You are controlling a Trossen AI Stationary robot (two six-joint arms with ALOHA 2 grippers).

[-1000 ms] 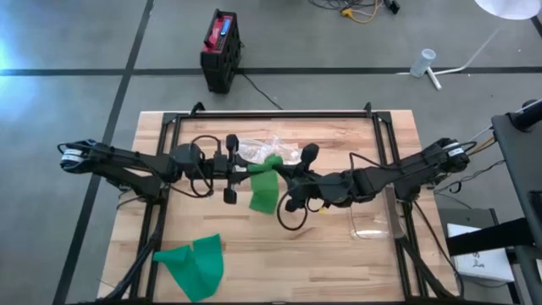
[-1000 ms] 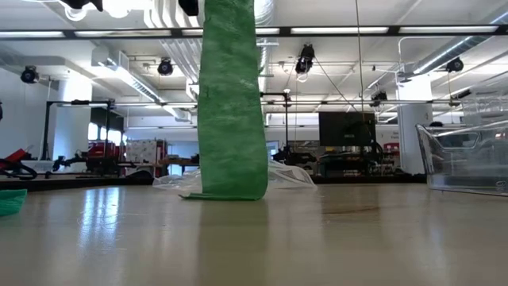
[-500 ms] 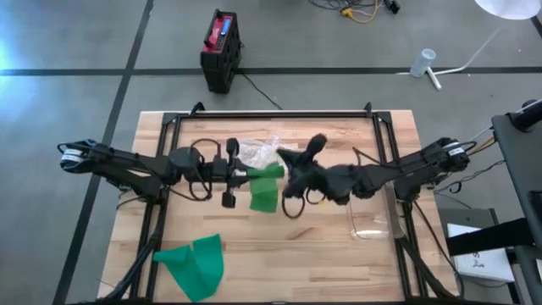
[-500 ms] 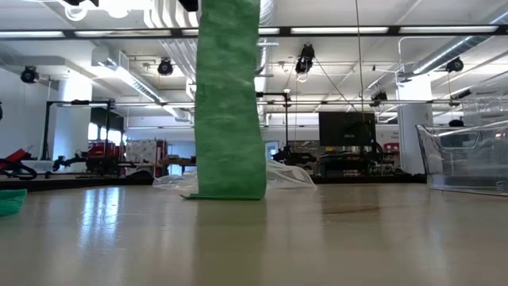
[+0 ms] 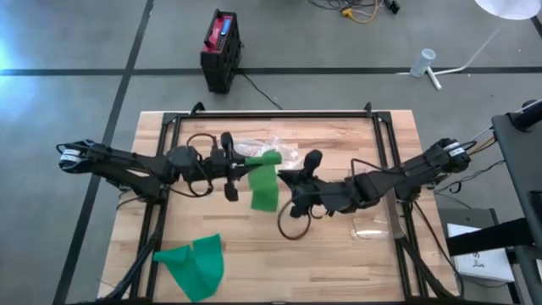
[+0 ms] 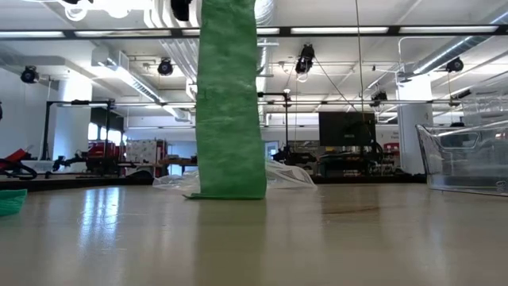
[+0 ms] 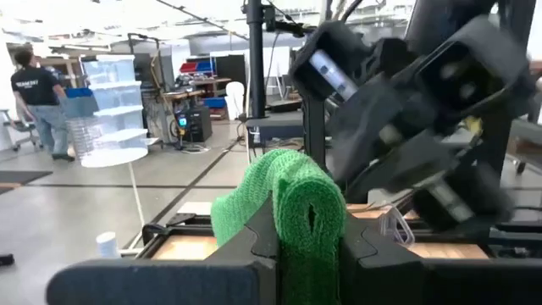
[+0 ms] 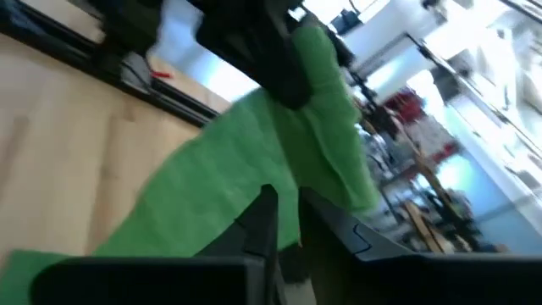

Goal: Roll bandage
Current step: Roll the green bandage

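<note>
Counter (image 5: 339,263) carries everything, both arms reaching in toward its middle. Green bandage (image 5: 265,182) hangs as a long strip from the left gripper (image 5: 240,167), long axis vertical: top end bunched up at the gripper, bottom end touching the counter directly below, as the low view shows (image 6: 230,95). In the left wrist view the left gripper's jaws are clamped narrow on the folded top end of the bandage (image 7: 292,212), which pokes up between them.

Right gripper (image 5: 296,182) sits just beside the strip, on the side away from the left gripper, about level with the hanging part. Its wrist view shows the green cloth (image 8: 254,161) right in front of its fingers (image 8: 262,224), which stand close together; whether they are pinching the cloth or only nearly closed, cannot tell.

Key relation: strip lies between the two grippers, left one holding the top, right one nearer the free hanging length, so the right arm looks best placed to work on the loose part.

Off to the near-left corner, well apart from both grippers, a second green bandage (image 5: 193,265) lies crumpled. Crinkled clear plastic wrap (image 5: 267,148) lies beyond the left gripper.
</note>
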